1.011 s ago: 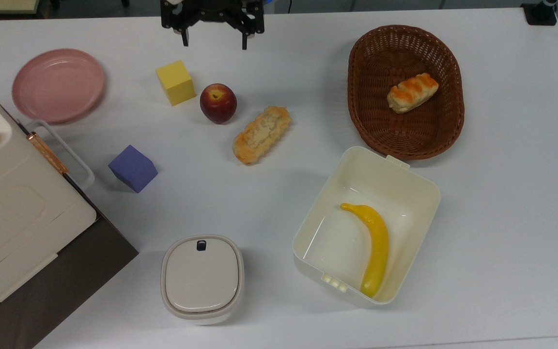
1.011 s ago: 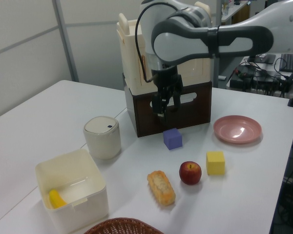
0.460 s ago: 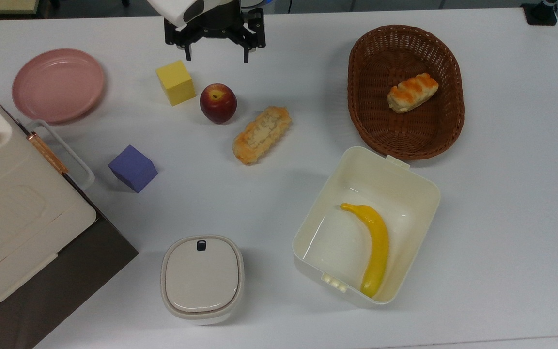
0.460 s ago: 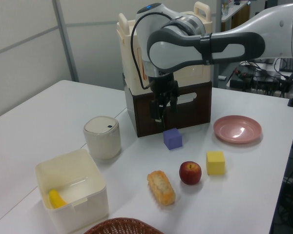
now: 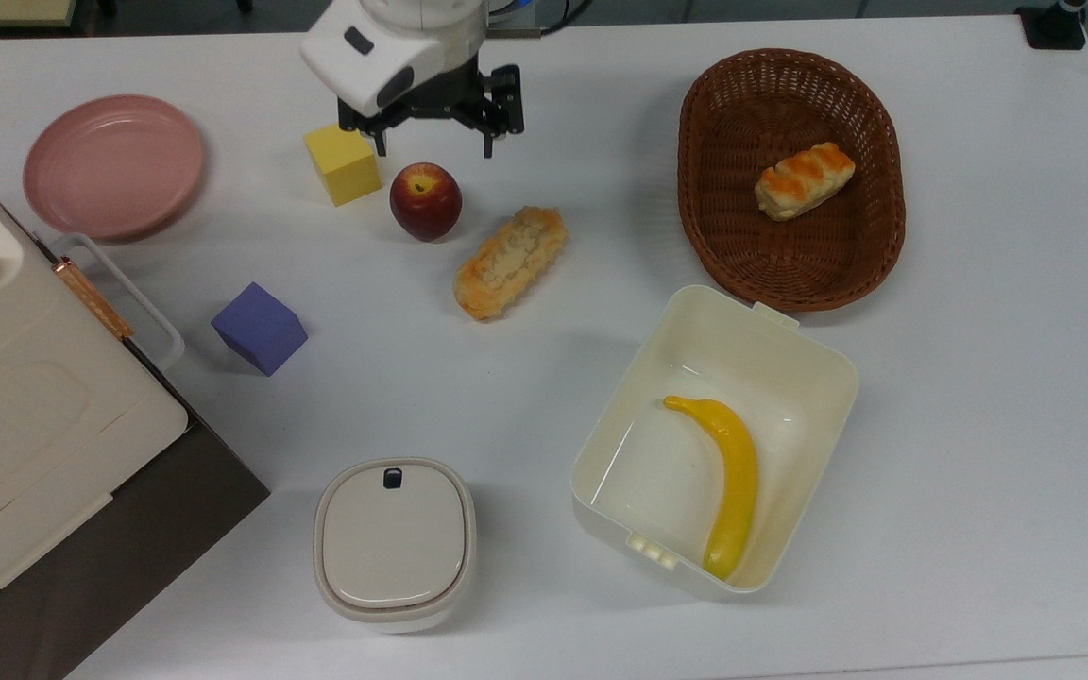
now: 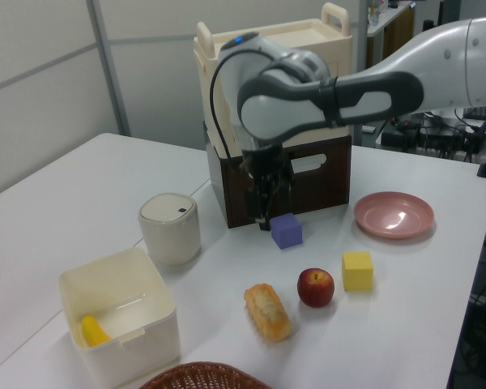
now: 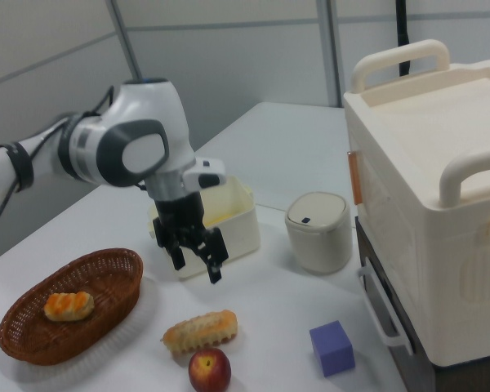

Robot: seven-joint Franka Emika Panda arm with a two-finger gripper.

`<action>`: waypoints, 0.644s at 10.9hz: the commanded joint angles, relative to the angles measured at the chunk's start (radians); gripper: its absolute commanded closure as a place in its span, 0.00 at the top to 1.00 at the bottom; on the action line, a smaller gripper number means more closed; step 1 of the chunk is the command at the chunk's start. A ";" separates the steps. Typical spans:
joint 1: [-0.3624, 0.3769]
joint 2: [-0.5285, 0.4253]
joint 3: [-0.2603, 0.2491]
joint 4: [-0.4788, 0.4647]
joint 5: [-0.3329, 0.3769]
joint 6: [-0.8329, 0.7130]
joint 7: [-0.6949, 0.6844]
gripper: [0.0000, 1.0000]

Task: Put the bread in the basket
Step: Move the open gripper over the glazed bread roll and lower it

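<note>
though crusty, bread outside wicker basket

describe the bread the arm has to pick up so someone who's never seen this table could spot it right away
Start at the big brown wicker basket at the top view's right. Toward the top view's left, on the bare table, a red apple sits; the bread lies just beside it, apart from it. It is a long, narrow loaf with an orange crust and pale crumbly face, unlike the shorter striped roll already inside the basket.
</note>
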 commanded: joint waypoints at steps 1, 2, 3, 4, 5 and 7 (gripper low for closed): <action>0.014 0.001 -0.004 -0.103 0.023 0.108 0.187 1.00; 0.022 0.033 0.003 -0.111 0.024 0.118 0.257 1.00; 0.037 0.067 0.005 -0.113 0.024 0.121 0.319 1.00; 0.042 0.097 0.005 -0.113 0.024 0.145 0.394 1.00; 0.054 0.125 0.005 -0.117 0.024 0.203 0.458 1.00; 0.063 0.182 0.005 -0.119 0.024 0.283 0.534 1.00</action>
